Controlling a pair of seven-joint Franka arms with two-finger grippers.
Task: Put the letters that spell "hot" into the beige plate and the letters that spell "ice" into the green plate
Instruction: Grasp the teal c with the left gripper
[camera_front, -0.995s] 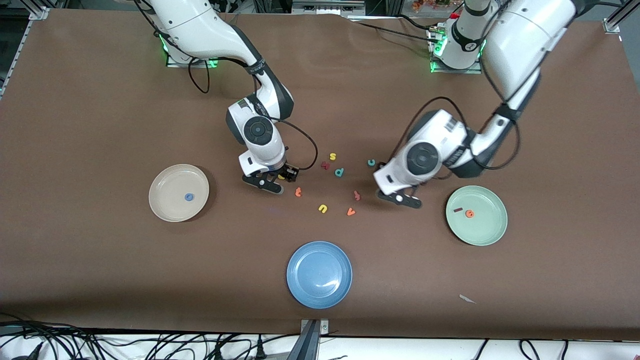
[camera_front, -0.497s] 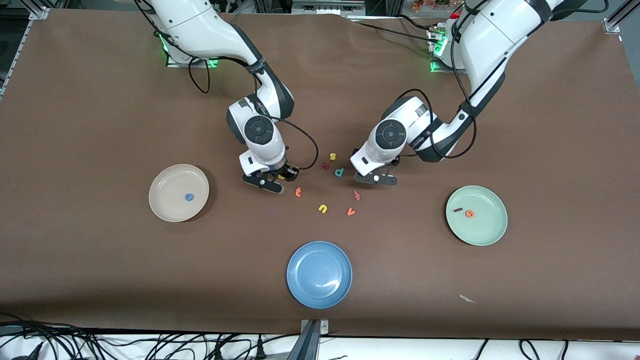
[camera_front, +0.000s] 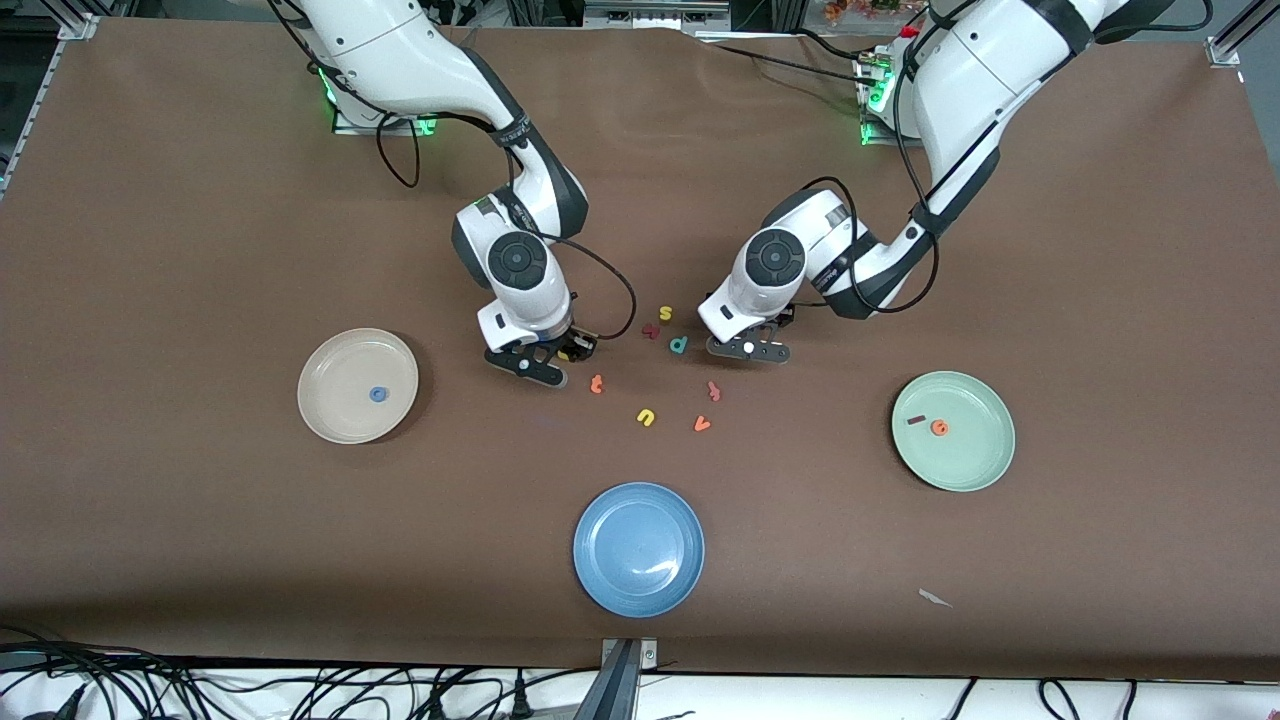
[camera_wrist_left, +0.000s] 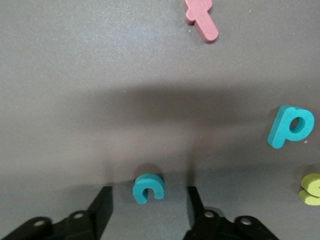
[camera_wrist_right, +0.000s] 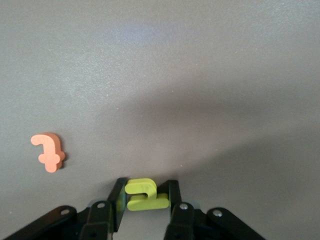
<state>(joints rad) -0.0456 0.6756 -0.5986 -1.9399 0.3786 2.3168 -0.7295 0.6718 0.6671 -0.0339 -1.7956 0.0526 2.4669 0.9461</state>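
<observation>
The teal c (camera_wrist_left: 148, 187) lies on the counter (camera_front: 200, 560) between the left gripper (camera_wrist_left: 149, 210)'s open fingers, untouched. The right gripper (camera_wrist_right: 146, 200) pinches the yellow h (camera_wrist_right: 145, 194) at the counter.

The counter (camera_front: 200, 230) wears a matt brown cover, faintly grainy up close. The yellow h (camera_wrist_right: 145, 195), teal c (camera_wrist_left: 148, 188) and orange t (camera_wrist_right: 48, 152) look like soft, matt foam. The blue plate (camera_front: 638, 590) shows a glossy glaze; the tools' fingers (camera_wrist_left: 102, 210) are matt black plastic.
</observation>
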